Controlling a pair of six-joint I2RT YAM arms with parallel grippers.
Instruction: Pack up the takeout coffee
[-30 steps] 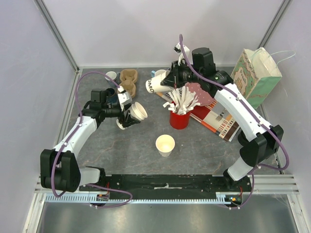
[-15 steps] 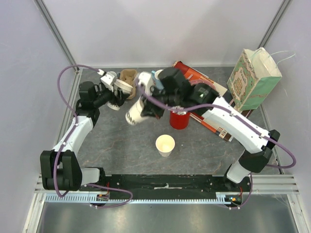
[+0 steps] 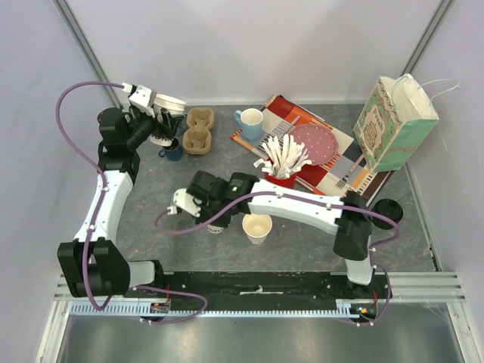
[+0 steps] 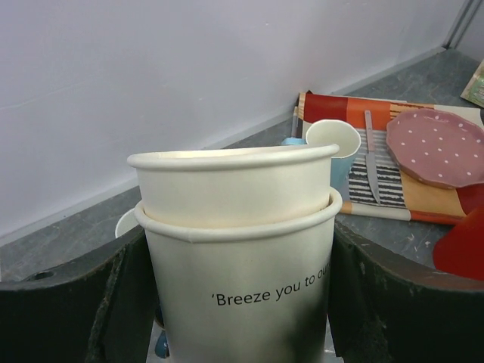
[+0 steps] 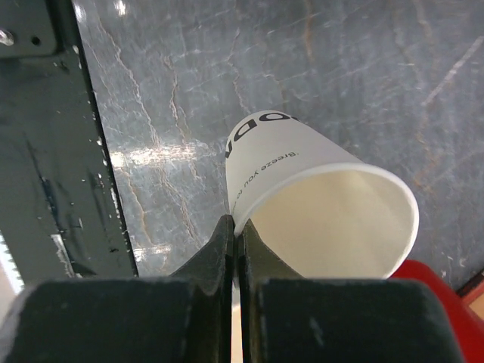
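L gripper point(image 3: 157, 121) is up at the far-left corner, fingers point(image 4: 76, 310) clamped on both sides of two nested takeout cups point(image 4: 238, 227). Inner cup sits a bit proud of the outer one, which reads 'Breeze you to...'. The pair is held off the table, near the cardboard carrier point(image 3: 198, 128) and above the dark blue mug point(image 3: 172, 150). R arm reaches low across the table to the left. R gripper point(image 5: 236, 223) has its jaws squeezed nearly together on the rim wall of a single open cup point(image 3: 257, 227), which is held tilted above the grey table point(image 3: 151, 227), near-centre, to the front-left of the red holder point(image 3: 280, 185). Light blue mug point(image 3: 249, 121) is at the back centre, pink dotted plate point(image 3: 316, 140) just right of centre and paper bag point(image 3: 397, 121) at the far right.
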